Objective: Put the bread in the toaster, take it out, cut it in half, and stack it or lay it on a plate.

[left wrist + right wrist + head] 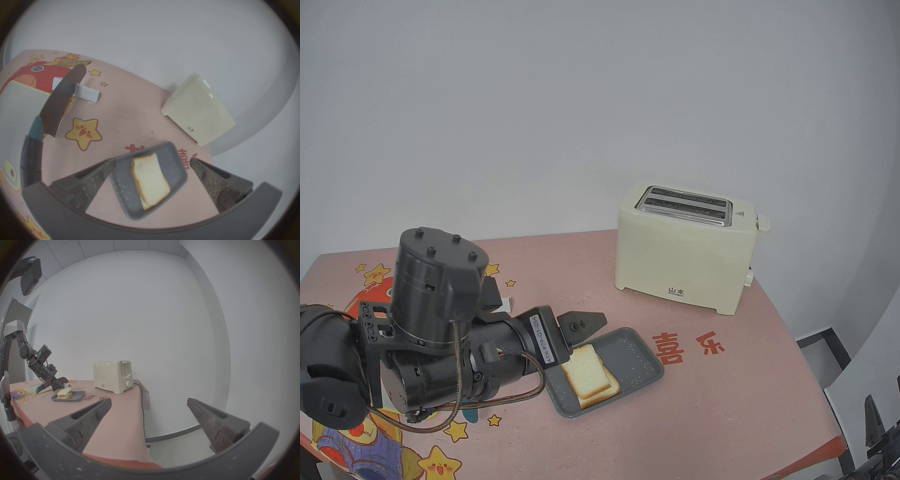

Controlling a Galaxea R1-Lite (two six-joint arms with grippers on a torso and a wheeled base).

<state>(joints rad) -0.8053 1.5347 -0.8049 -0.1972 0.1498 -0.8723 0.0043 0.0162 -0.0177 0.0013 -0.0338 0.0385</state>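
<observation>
Two slices of white bread [589, 372] lie stacked in a grey tray [640, 359] on the pink table. My left gripper [575, 339] hovers over the tray's left end, open. In the left wrist view its fingers [104, 170] stand either side of the bread [151, 179] and tray [176, 159], above them and apart from them. The cream toaster [684, 250] stands at the back right with both slots empty. My right gripper [149, 402] is open and holds nothing, low beyond the table's right edge, facing the toaster [114, 376] and the distant tray [68, 395].
A dark-bladed knife [61, 100] with a teal handle lies beside a white cutting board [18, 109] at the table's left. A small white block [87, 92] sits near it. The toaster's cord [141, 408] hangs down off the table's right side.
</observation>
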